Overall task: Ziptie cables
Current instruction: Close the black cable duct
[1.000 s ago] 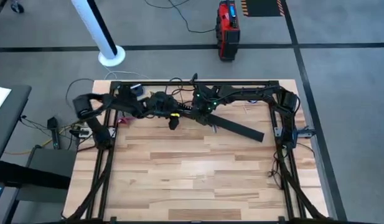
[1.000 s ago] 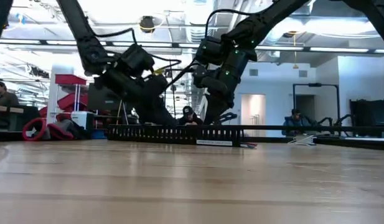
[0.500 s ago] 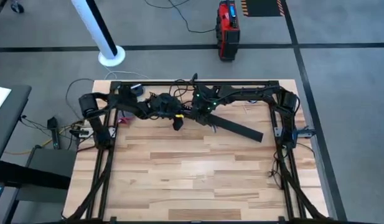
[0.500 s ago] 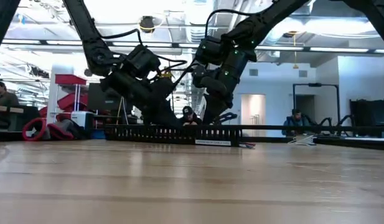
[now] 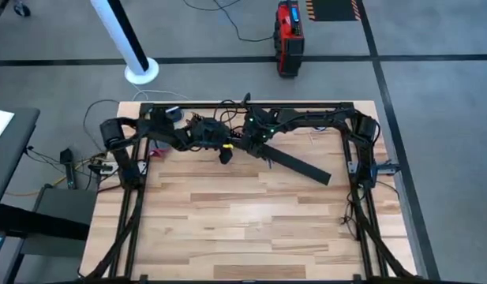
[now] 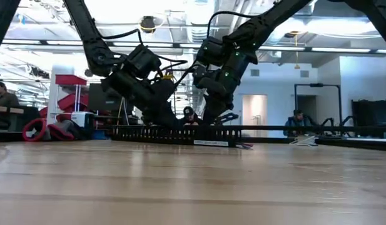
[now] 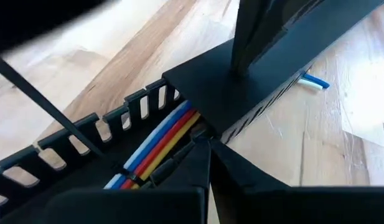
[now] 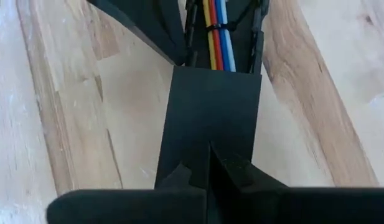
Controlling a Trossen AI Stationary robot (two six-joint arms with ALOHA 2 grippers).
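Lying side by side in the long black comb-slotted plastic channel (image 7: pixel 86 140), the bundle of thin yellow, red, white and blue cables (image 8: pixel 216 34) runs lengthwise between its slotted walls, near the far edge of the pale wooden plank worktop (image 5: pixel 251 213). A thin black tie crosses the bundle in the right wrist view. A flat black rigid cover strip (image 8: pixel 207 118) lies over the channel, hiding the cables beneath it; in the high view it slants out toward the right side. The left tool (image 7: pixel 207 163) sits low at the channel beside the cables, its 2 dark fingers drawn nearly together; whether it grips anything I cannot tell. The right tool (image 8: pixel 208 168) rests over the cover strip, fingers likewise almost touching, and its hold I cannot tell either.
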